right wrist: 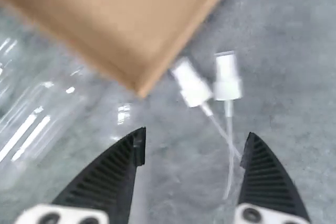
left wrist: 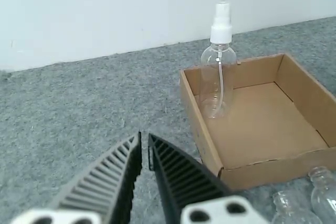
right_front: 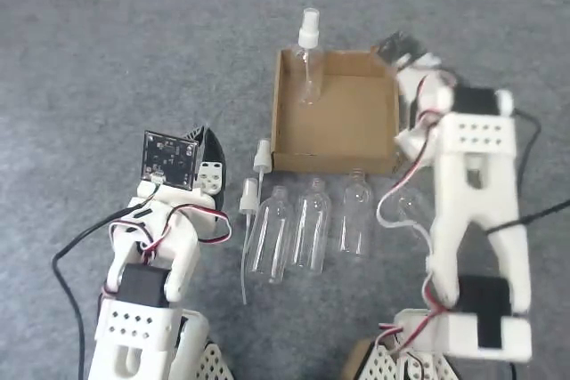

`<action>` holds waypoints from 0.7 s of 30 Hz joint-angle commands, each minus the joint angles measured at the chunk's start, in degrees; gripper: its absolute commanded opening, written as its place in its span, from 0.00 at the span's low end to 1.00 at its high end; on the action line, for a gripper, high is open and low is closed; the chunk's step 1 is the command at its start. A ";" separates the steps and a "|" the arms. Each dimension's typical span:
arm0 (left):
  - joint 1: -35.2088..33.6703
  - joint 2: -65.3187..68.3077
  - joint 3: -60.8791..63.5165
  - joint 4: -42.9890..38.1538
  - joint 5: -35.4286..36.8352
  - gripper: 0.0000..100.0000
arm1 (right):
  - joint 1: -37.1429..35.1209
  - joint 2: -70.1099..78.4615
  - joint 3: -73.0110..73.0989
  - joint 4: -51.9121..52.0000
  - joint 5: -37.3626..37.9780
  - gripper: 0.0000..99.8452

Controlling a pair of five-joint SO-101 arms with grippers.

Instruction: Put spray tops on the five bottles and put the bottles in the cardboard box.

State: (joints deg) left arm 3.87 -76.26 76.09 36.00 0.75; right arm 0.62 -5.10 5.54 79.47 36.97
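The cardboard box [right_front: 287, 113] [left wrist: 202, 124] [right wrist: 131, 30] lies at the table's middle back. One clear bottle with a white spray top [right_front: 309, 55] [left wrist: 218, 61] stands upright in its far left corner. Three topless clear bottles [right_front: 310, 224] lie side by side in front of the box. Another bottle [right_front: 408, 206] is partly hidden by the right arm [right_front: 472, 157]. Two loose spray tops [right_front: 256, 175] [right wrist: 210, 85] lie by the box's front left corner. My left gripper [left wrist: 144, 136] [right_front: 203, 144] is left of the box, shut and empty. Low by the box's right side, my right gripper [right wrist: 195, 132] is open and empty.
Grey carpet [right_front: 107, 68] covers the table, with free room to the left and behind the box. A pale wall [left wrist: 105, 9] runs along the back edge. The right arm's cables [right_front: 543, 211] hang at the right.
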 commanded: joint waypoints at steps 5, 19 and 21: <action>-0.26 -0.70 -0.31 -1.85 0.62 0.01 | 4.97 23.96 -24.44 4.26 4.48 0.25; -0.26 -0.70 -0.22 -1.85 0.62 0.01 | 5.93 46.02 -39.47 4.70 6.42 0.23; -0.26 -0.70 -0.04 -1.93 0.62 0.01 | 6.64 46.90 -39.65 4.18 6.33 0.18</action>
State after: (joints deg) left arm 3.87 -76.26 76.09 36.00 0.75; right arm 5.54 41.58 -30.86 83.60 42.68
